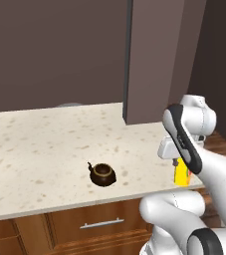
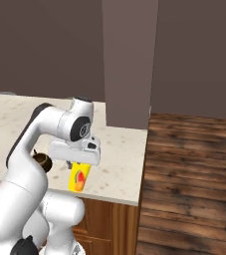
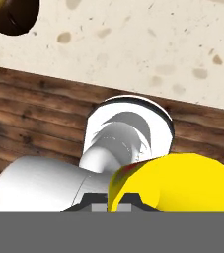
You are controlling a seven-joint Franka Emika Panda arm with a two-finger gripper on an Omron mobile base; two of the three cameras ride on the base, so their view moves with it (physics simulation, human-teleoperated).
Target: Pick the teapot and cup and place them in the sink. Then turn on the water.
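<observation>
My gripper (image 2: 79, 168) is shut on the yellow cup (image 2: 79, 178), which hangs upright over the floor just in front of the counter's front edge. From the left base the cup (image 1: 182, 174) shows under the hand, with the gripper (image 1: 178, 164) at its top. In the hand view the cup (image 3: 182, 183) sits between the fingertips. The dark-brown teapot (image 1: 102, 174) stands on the counter to the cup's left, apart from it. It peeks out behind the arm (image 2: 42, 160) and into the top left corner of the hand view (image 3: 7, 15). The sink and the water are out of view.
The speckled beige counter (image 1: 45, 144) runs left from here and ends at the right by a wooden floor (image 2: 194, 169). A tall dark cabinet panel (image 1: 154, 60) stands at the back right. A drawer with a metal handle (image 1: 102, 224) lies under the front edge.
</observation>
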